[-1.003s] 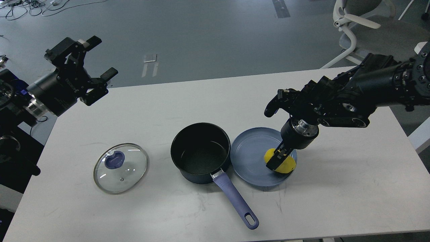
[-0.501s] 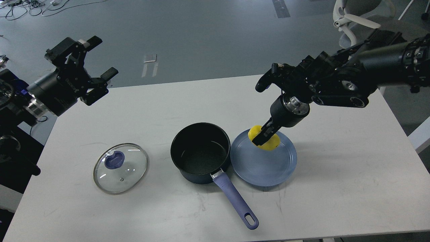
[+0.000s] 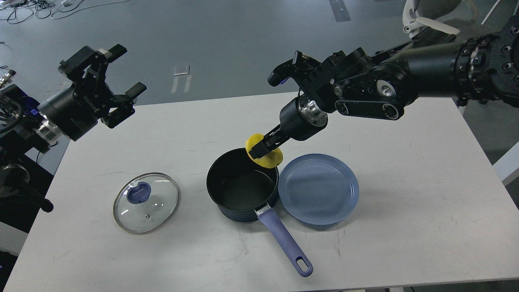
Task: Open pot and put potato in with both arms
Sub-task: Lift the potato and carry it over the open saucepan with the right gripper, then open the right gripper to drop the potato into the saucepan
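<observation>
Your white surface [image 3: 405, 211] filled most of the frame, and on it, at centre, stood the open pot [image 3: 242, 185], its purple handle running toward the lower right. Just beside it at right lay the blue plate [image 3: 318, 189], bare, and at lower left, well apart, the glass lid [image 3: 145, 202] lay flat, so the opening step looked done.

What your next move turned on was this: the potato [image 3: 264, 152] hung right over the pot's upper right rim, not yet over the middle of the bowl, so the pot's centre lay down and left of it. Your right arm was plainly the nearer one.

Your right gripper [image 3: 261, 149] was clamped on the potato, fingers pointing down-left. Your left gripper [image 3: 118, 79], at the upper left, stood spread wide and held nothing, far from the pot.
</observation>
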Robot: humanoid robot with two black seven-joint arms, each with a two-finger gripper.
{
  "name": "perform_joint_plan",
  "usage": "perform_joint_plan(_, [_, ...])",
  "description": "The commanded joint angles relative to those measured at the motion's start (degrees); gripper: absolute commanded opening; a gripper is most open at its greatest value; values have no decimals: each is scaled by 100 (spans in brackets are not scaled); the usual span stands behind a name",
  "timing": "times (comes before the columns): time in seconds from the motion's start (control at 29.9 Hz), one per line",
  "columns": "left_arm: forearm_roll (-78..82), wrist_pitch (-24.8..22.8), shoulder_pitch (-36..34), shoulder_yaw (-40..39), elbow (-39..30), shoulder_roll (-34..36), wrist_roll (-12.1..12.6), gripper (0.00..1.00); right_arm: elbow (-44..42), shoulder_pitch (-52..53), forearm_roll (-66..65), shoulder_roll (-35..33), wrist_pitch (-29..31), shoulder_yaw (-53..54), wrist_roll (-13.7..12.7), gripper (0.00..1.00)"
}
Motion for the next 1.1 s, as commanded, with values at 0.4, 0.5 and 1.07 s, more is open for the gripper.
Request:
perform_joint_plan(0.4, [0, 0, 27, -8, -35, 13, 0, 97, 21, -499, 1522, 7, 50, -96, 0, 36])
perform_joint_plan(0.5, [0, 0, 36, 1, -35, 13, 0, 98, -6, -543, 1532, 7, 50, -96, 0, 36])
perform_joint_plan(1.07, [-8, 0, 45, 1, -35, 4, 0, 98, -6, -912, 1575, 7, -3, -105, 0, 66])
